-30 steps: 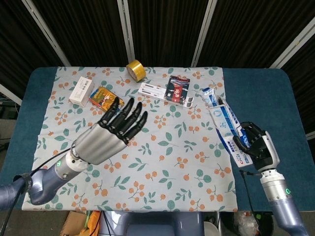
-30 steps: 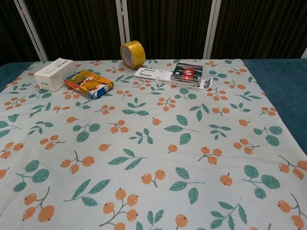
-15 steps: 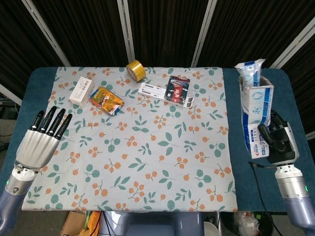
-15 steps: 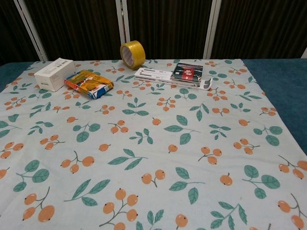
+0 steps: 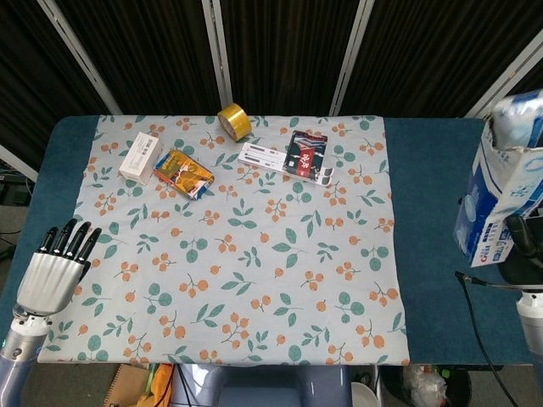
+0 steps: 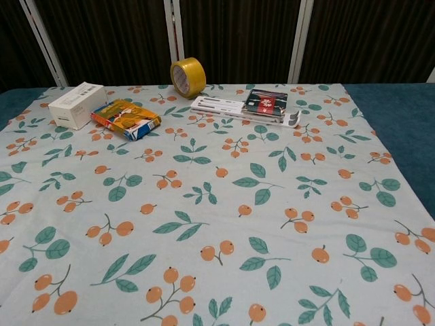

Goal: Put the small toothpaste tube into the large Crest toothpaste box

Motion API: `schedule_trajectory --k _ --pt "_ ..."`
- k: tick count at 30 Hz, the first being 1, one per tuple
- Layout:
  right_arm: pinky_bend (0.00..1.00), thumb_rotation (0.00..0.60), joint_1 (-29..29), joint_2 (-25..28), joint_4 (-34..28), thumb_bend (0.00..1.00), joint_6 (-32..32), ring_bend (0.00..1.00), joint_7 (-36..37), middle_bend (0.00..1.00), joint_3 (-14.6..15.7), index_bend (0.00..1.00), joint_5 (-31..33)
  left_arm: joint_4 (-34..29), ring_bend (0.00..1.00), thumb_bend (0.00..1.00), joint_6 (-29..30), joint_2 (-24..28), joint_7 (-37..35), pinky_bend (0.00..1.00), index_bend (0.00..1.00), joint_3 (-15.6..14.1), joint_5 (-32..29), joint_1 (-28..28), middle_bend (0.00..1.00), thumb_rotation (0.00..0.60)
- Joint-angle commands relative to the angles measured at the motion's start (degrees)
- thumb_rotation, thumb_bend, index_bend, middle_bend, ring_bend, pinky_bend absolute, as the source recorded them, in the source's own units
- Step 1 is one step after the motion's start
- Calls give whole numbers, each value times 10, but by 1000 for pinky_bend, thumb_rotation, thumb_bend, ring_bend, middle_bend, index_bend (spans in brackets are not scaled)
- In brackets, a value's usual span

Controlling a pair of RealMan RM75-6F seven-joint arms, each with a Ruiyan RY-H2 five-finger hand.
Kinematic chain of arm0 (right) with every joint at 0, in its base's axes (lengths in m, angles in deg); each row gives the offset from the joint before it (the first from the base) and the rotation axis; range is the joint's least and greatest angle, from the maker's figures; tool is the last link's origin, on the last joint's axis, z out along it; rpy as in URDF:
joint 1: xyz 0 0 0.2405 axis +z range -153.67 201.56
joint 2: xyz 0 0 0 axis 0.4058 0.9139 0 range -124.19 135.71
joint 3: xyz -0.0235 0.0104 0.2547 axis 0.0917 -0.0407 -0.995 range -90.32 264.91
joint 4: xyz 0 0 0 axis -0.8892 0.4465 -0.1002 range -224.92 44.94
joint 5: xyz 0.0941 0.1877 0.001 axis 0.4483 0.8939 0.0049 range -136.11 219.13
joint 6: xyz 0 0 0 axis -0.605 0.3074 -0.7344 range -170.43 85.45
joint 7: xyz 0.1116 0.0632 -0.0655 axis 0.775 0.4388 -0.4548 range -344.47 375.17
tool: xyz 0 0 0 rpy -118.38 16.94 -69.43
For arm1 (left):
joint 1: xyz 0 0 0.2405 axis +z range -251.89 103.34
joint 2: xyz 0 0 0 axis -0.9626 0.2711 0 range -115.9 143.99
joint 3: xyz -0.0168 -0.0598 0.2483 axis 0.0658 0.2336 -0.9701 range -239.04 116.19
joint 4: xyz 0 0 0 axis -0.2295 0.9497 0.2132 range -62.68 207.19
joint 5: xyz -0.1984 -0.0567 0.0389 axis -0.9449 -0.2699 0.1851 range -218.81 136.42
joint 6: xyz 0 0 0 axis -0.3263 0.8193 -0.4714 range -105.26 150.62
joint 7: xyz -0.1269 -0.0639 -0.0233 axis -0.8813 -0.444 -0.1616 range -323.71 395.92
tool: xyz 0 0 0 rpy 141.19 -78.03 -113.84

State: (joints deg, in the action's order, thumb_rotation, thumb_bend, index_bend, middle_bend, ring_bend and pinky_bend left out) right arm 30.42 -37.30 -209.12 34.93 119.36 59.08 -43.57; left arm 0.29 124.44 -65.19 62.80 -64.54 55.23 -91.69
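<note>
Left robot hand (image 5: pixel 53 270): hovering over the tabletop's eight o'clock edge, fingers apart, holding nothing, well away from the task items.

Floral cloth (image 5: pixel 237 254): carries only bystander goods at the far side.

Right robot hand (image 5: pixel 519 246): at three o'clock, mostly cut off by the frame; it grips the large Crest toothpaste box (image 5: pixel 502 199) at its lower end. The box stands near upright, long axis vertical, open end at twelve o'clock. The small toothpaste tube (image 5: pixel 517 125) protrudes from that opening, apparently not fully seated.
</note>
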Motion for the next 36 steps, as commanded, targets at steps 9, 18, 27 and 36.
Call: schedule_trajectory --k 9,18,27,36 --pt "386 600 11 12 2 368 -8 317 37 394 17 255 -3 7 233 38 -12 -11 -6 342 254 2 9 9 255 600" --pt "549 600 19 20 -1 362 -21 492 19 553 28 419 23 3 232 38 -24 -11 -8 342 254 9 10 14 254 600" --pt "557 600 43 -2 1 374 -63 501 -46 562 53 431 43 -3 232 38 -30 -8 -17 342 254 16 12 19 254 600" --pt "557 600 69 -36 35 378 -99 501 -201 563 86 432 65 -9 232 38 -36 -5 -23 342 255 21 17 23 254 600"
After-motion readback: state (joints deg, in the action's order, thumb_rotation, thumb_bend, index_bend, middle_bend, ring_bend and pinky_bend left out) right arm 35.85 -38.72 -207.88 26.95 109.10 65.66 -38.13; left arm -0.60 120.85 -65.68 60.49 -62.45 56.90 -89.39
